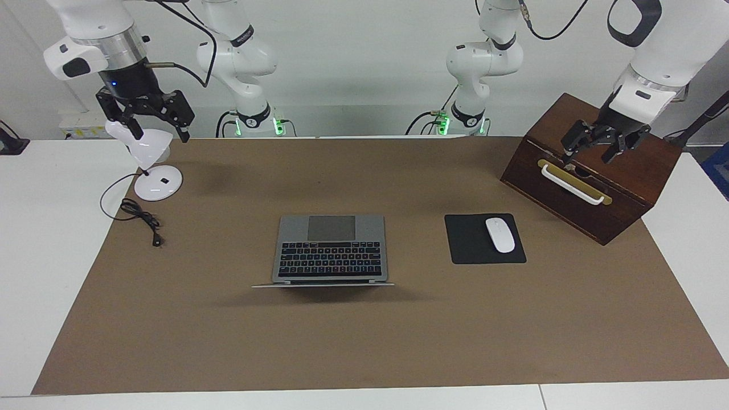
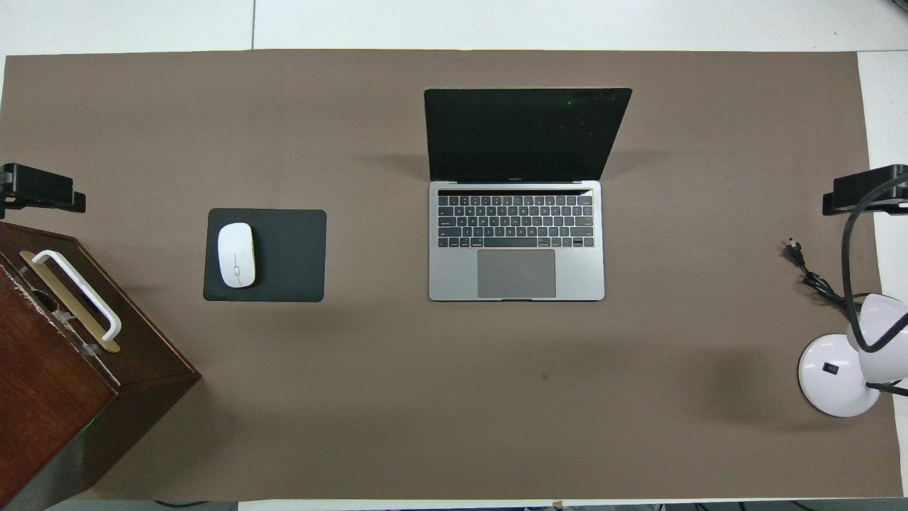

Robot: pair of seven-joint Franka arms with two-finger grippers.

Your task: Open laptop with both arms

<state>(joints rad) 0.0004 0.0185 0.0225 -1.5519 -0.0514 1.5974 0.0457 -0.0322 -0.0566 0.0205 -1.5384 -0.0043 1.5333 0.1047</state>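
The silver-grey laptop (image 1: 330, 249) (image 2: 516, 241) lies open in the middle of the brown mat. Its lid stands up with a dark screen (image 2: 526, 133), and its black keyboard and grey trackpad face the robots. My left gripper (image 1: 588, 155) (image 2: 42, 193) hangs open over the wooden box, holding nothing. Above the white lamp, my right gripper (image 1: 159, 134) (image 2: 862, 193) is also open and holds nothing. Both grippers are well away from the laptop.
A dark wooden box (image 1: 592, 171) (image 2: 64, 383) with a white handle stands at the left arm's end. A white mouse (image 1: 500, 234) lies on a black mouse pad (image 1: 472, 242) between box and laptop. A white desk lamp (image 1: 156, 182) and its cable (image 1: 139, 219) sit at the right arm's end.
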